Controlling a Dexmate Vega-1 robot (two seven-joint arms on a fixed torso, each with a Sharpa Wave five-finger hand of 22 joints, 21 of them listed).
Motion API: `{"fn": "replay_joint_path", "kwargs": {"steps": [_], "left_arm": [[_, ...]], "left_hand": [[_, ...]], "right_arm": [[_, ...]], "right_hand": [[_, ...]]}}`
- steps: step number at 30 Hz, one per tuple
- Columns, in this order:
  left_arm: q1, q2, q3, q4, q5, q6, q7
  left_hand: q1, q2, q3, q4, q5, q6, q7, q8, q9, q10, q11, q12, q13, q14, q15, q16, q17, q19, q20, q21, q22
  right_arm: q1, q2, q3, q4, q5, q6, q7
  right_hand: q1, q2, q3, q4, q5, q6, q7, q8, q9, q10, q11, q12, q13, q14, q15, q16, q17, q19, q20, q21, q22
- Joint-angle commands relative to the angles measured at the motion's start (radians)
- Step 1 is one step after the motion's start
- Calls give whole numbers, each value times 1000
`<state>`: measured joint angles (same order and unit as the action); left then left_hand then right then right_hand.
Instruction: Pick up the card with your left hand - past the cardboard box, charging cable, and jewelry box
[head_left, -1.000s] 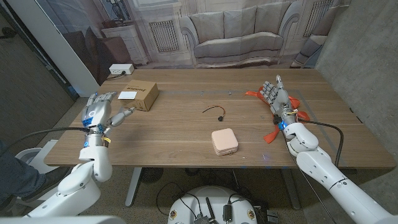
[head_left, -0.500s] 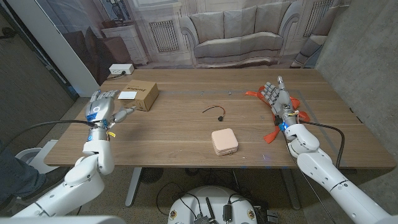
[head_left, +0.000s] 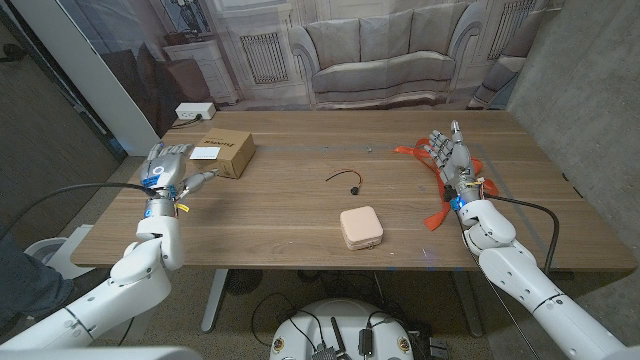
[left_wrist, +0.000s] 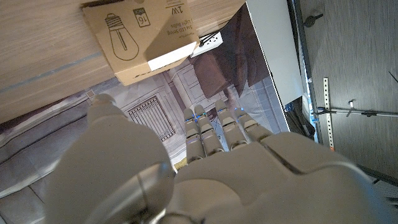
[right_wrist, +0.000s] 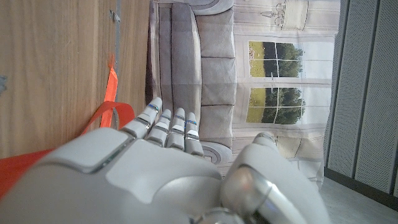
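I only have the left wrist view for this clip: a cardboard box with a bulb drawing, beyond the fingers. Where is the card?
Observer: In the head view a white card lies on top of the box, at its left end.
Operator: Is the left hand holding anything?
Observer: No. The left hand is open just left of the box, thumb pointing toward it.
Operator: What about the other things?
Observer: The cable and the jewelry box lie mid-table, to the right of the box.
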<state>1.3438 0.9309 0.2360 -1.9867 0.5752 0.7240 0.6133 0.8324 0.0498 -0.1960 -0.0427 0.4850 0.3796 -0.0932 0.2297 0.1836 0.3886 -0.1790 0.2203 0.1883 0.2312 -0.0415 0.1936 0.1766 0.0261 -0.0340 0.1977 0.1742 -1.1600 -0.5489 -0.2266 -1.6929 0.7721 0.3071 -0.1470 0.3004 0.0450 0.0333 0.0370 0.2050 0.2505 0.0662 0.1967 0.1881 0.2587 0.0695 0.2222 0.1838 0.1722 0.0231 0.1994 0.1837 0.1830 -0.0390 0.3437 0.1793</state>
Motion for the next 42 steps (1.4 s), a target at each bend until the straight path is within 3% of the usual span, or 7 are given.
{"fn": "replay_joint_path", "kwargs": {"steps": [1,18,42], "left_arm": [[-18,34,21,10,-24,57,18],[-160,55,191,43,66,263,-45],[-263,108,289,31,30,319,-150]], "left_hand": [[9,-1,-1,-4,9,0,-4,1,6,0,1,-4,6,6,-88,-1,4,7,-48,2,4],[23,-2,-2,-11,12,-2,-5,-2,6,1,-4,-8,6,3,-87,-3,4,5,-46,1,4],[37,-2,-4,-16,17,-8,-12,-8,6,-4,-11,-14,6,1,-92,-4,4,2,-52,0,4]], "right_arm": [[11,9,-12,-10,-12,-17,-19],[1,15,-17,-21,-16,-22,-37],[-14,7,-17,-39,-8,-33,-35]], "right_hand": [[-4,2,-6,3,-3,6,0,5,5,11,3,-1,4,10,-3,-4,5,10,-8,-4,2],[-5,3,-8,3,-2,7,1,5,5,12,1,-1,4,11,-2,-4,5,13,-7,-10,2],[-6,4,-10,2,-2,8,1,4,5,13,1,-2,4,11,-2,-5,5,16,-7,-17,3]]}}
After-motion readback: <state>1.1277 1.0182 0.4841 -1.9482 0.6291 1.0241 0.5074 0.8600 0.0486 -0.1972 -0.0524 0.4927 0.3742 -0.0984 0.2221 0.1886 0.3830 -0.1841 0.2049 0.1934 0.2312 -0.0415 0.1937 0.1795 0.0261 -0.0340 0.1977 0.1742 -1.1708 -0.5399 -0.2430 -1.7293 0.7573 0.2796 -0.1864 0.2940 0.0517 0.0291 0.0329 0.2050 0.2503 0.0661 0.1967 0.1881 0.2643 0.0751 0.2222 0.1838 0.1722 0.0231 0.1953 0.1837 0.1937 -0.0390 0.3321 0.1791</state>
